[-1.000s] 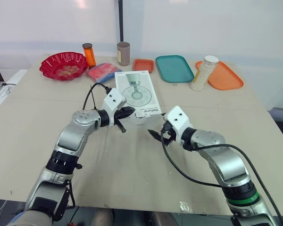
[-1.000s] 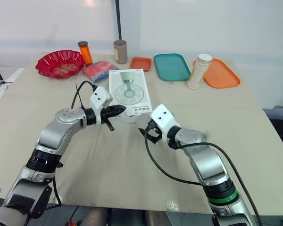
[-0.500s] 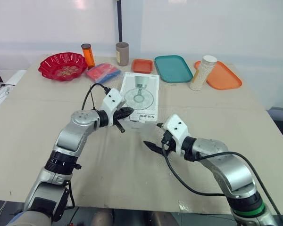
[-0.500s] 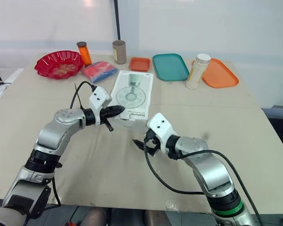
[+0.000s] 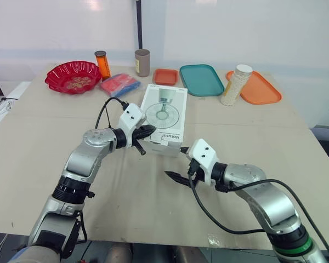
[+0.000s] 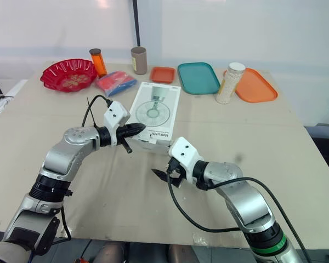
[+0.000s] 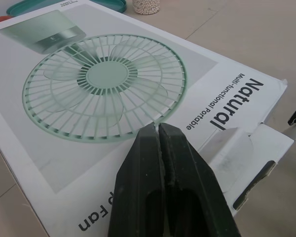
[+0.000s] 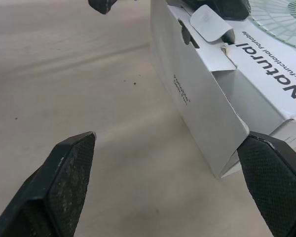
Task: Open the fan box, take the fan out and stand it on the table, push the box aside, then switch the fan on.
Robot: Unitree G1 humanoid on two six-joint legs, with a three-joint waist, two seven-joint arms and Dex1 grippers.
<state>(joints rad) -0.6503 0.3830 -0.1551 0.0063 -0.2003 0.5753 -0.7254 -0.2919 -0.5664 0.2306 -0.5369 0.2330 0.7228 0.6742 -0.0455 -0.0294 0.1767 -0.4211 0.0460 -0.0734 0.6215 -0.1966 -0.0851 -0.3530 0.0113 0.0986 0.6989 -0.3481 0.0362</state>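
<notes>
Left gripper [image 5: 148, 131], fingers shut and empty, should pin the fan box [image 5: 163, 118]; right gripper [image 5: 174, 162], fingers wide apart and empty, should hook the half-open end flap [image 8: 207, 108] outward.

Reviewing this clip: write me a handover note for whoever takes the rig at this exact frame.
Left end effector: shut, fingertips resting on top of the fan box near its front edge.
Right end effector: open, holding nothing, just in front of the box's near end.
The box lies flat on the table; its end flap is only partly open.
Under way: opening the flap. The fan itself is hidden, presumably inside.
Left: take the fan out, stand it up, push the box aside, switch the fan on.
</notes>
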